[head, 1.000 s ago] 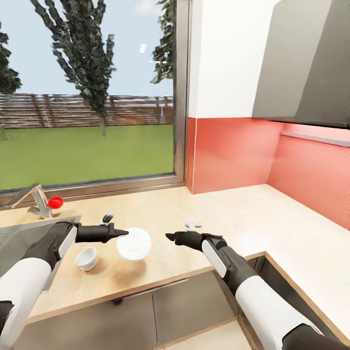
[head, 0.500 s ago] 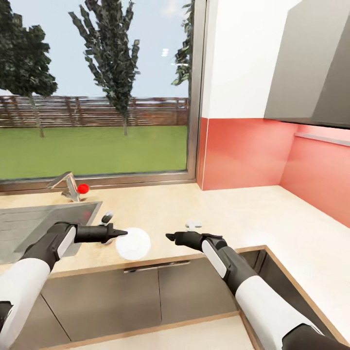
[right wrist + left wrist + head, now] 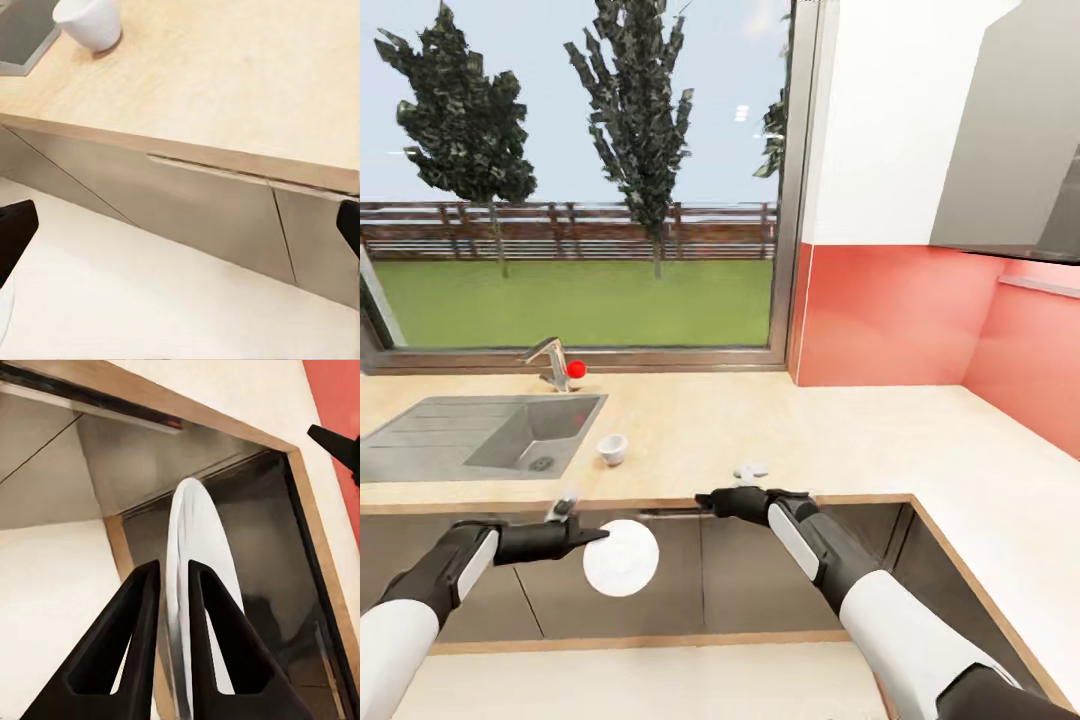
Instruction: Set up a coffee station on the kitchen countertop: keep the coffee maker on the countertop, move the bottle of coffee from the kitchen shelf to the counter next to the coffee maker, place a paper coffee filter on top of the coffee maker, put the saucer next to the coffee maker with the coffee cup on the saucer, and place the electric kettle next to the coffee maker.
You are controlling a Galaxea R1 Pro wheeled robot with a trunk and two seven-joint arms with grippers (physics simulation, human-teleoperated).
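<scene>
The saucer [image 3: 621, 558], a small plain white round plate, is held on edge in the left gripper [image 3: 588, 535], out in front of the grey cabinet fronts [image 3: 760, 590] and off the long light wood-grain kitchen countertop [image 3: 780, 440]. In the left wrist view the two black fingers [image 3: 139, 637] are clamped on its rim [image 3: 196, 585], and its lower part is cut off by the frame. The small plain white coffee cup [image 3: 611, 449] stands upright on the countertop just beside the steel sink [image 3: 480, 435]. The right gripper [image 3: 705, 497] hovers near the counter's front edge, holding nothing; whether its jaws are apart I cannot tell. No writing is legible anywhere.
</scene>
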